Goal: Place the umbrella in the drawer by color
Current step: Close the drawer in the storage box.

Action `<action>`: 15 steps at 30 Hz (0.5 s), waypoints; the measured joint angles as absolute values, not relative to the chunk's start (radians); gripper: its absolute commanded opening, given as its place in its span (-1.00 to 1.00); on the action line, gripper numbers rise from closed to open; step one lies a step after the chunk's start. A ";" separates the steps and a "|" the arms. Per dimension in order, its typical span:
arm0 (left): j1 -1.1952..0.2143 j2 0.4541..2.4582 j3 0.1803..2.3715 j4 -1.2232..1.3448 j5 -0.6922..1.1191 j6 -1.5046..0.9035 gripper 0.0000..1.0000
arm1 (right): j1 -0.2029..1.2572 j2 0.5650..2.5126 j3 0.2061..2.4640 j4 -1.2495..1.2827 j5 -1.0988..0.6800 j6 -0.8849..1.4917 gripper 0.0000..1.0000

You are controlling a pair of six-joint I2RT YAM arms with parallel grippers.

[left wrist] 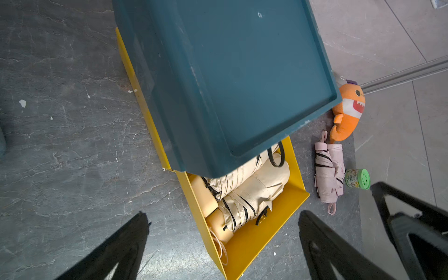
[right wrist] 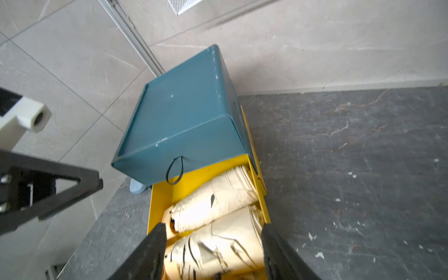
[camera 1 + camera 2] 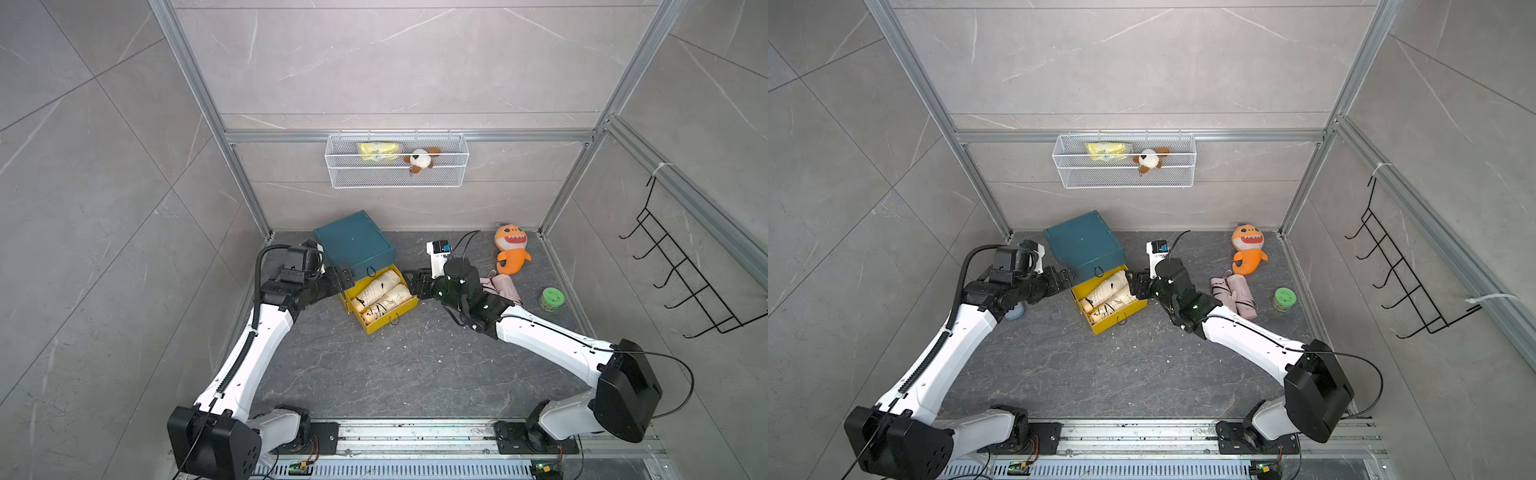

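Observation:
The yellow drawer (image 3: 390, 322) (image 3: 1117, 322) stands pulled out of the teal cabinet (image 3: 353, 241). Two cream umbrellas lie side by side in it. My right gripper (image 3: 411, 286) (image 2: 214, 242) is at the drawer's right wall, and its jaws are still open above the nearer cream umbrella (image 2: 218, 244) (image 3: 1121, 299). The other cream umbrella (image 2: 215, 201) lies behind it. A pink umbrella (image 3: 1233, 295) (image 1: 329, 174) lies on the floor right of the drawer. My left gripper (image 3: 347, 278) (image 1: 223, 242) hangs open at the drawer's left side, holding nothing.
An orange shark plush (image 3: 511, 249) and a green-lidded jar (image 3: 552, 299) sit on the floor at the right. A wire basket (image 3: 397, 178) hangs on the back wall, and a black hook rack (image 3: 685, 282) on the right wall. A pale blue object (image 3: 1015, 311) lies under my left arm.

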State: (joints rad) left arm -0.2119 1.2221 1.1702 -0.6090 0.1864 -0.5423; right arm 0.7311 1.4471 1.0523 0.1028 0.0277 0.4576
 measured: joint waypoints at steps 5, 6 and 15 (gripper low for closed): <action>-0.163 1.238 1.189 -0.569 0.189 -0.564 0.99 | 0.747 1.385 0.987 0.025 -0.005 0.410 0.29; -0.156 1.243 1.198 -0.567 0.189 -0.569 0.99 | 0.751 1.378 0.977 0.015 -0.011 0.402 0.27; -0.114 1.369 1.279 -0.510 0.194 -0.584 0.99 | 0.858 1.404 0.883 0.030 -0.038 0.392 0.21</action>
